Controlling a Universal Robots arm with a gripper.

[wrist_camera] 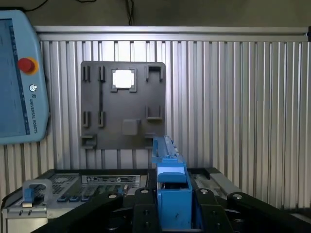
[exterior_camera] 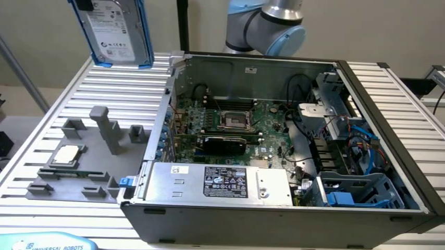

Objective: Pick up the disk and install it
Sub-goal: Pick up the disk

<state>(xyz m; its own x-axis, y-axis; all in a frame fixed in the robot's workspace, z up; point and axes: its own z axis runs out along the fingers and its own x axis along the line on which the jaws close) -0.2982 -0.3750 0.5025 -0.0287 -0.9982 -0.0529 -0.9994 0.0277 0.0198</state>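
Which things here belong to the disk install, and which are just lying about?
Job in hand: the disk, held in the gripper; the open computer case, likely its destination.
Lying about: the CPU chip on the grey fixture plate; the teach pendant.

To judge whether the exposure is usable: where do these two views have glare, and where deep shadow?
Exterior view: the light is even; the ribbed table shines pale, and the inside of the open computer case is dimmer. Wrist view: the chip on the grey plate glares almost white, while the gripper, closed on the disk, is a dark shape in shadow.
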